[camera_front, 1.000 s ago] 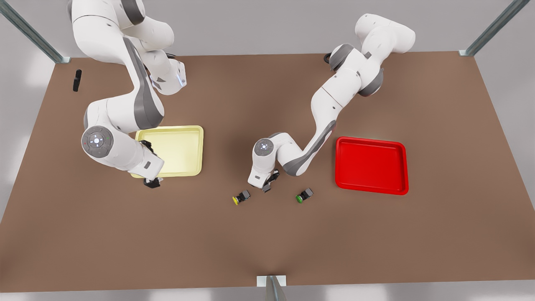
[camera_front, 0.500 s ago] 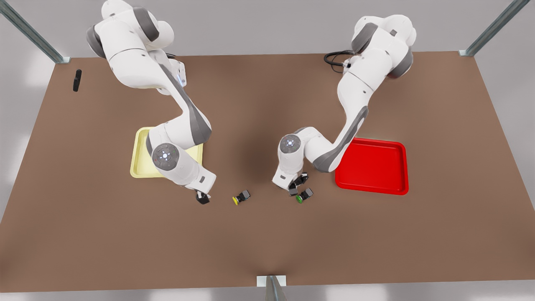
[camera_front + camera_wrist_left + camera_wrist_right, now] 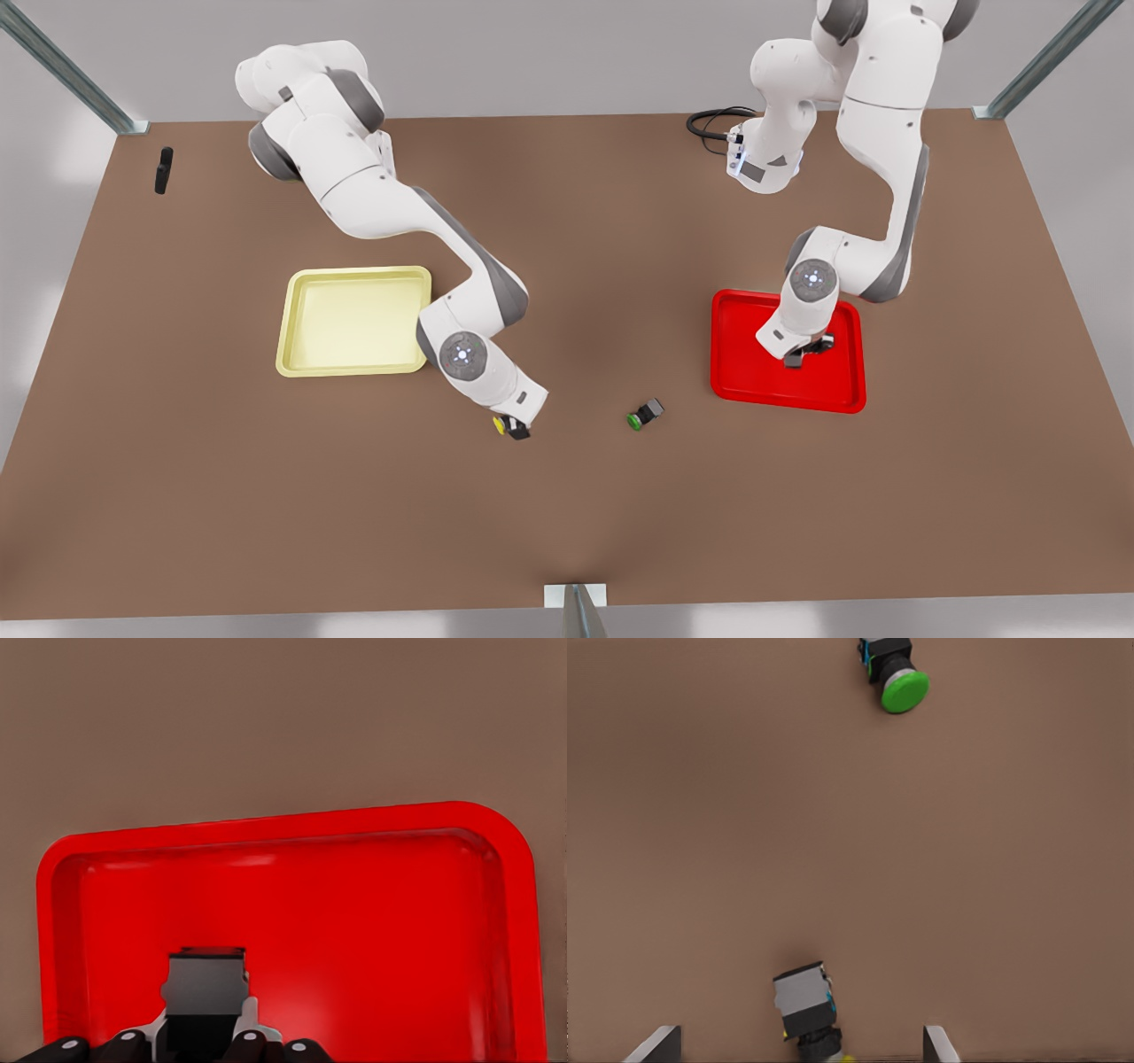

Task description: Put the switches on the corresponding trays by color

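Straddling the yellow switch (image 3: 501, 425) on the desk (image 3: 567, 514), well apart from the red tray (image 3: 788, 406), with the right gripper (image 3: 516, 431) spread wide; clamping a grey-black switch body (image 3: 208, 988), cap hidden, in the left gripper (image 3: 802, 356) above that tray's floor; leaving the green-capped switch (image 3: 645, 414) lying near the tray's corner

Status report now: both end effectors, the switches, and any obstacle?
Left end effector over red tray, shut on a switch. Right end effector open, straddling yellow switch on table. Green switch lies apart; nothing blocking.
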Robot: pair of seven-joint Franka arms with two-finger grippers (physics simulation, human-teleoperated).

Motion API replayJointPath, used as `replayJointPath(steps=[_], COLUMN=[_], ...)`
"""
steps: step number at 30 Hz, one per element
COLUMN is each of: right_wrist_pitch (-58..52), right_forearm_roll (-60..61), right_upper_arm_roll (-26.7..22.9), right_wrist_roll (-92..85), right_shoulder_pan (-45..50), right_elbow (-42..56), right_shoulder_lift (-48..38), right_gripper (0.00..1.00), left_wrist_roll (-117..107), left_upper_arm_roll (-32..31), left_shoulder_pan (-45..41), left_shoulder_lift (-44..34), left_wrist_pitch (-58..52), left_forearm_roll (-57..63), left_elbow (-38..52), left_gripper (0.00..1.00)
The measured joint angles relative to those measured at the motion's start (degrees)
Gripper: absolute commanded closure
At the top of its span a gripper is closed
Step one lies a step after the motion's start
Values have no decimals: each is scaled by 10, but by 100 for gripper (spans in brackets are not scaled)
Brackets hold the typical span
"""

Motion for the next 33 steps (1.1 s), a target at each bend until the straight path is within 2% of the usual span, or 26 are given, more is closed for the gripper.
replayJointPath(steps=[1,2,7,11,13,15,16,18,19,20,21,23,28,29,30,32,33], right_wrist_pitch=[-3,-4,1,2,3,11,20,24,24,27,32,33,25,24,25,28,31], right_forearm_roll=[-18,-24,-24,-58,-56,-56,-56,-56,-55,-55,-55,-55,-55,-56,-56,-56,-56], right_upper_arm_roll=[0,1,-1,2,2,2,2,0,0,-1,-1,-1,-1,-1,-1,-1,0], right_wrist_roll=[32,46,41,-58,-50,-32,-26,-24,-24,-24,-24,-16,-15,-15,-17,-18,-18], right_shoulder_pan=[0,4,7,7,7,6,6,5,4,3,3,3,3,3,3,3,3], right_elbow=[-6,-9,-5,-6,-4,4,6,12,13,13,13,12,8,9,10,11,11], right_shoulder_lift=[1,3,44,49,61,78,84,85,85,87,89,90,94,95,96,98,98], right_gripper=[0,0,0,0,0,0,0,0,0,0,0,0,0,4,13,22,34], left_wrist_roll=[-4,-3,12,8,11,8,13,-4,-8,54,103,125,120,120,120,116,116], left_upper_arm_roll=[0,-1,-4,-7,-16,-46,-48,-48,-33,-36,-50,-52,-65,-65,-68,-69,-69], left_shoulder_pan=[-1,-2,-3,-3,-3,4,11,9,6,25,29,12,13,13,14,13,14], left_shoulder_lift=[7,8,2,-1,-5,-5,-11,-80,-90,-75,-60,-11,12,12,11,11,11], left_wrist_pitch=[-1,-8,-20,-30,-101,-150,-212,-285,-325,-424,-439,-498,-503,-502,-502,-503,-503], left_forearm_roll=[2,-4,-216,-220,-216,-213,-212,-215,-227,-237,-241,-246,-251,-251,-251,-252,-252], left_elbow=[-8,-10,-7,3,81,207,274,291,316,376,387,462,488,487,486,486,485], left_gripper=[28,0,0,0,0,0,0,0,0,0,0,0,0,0,0,0,0])
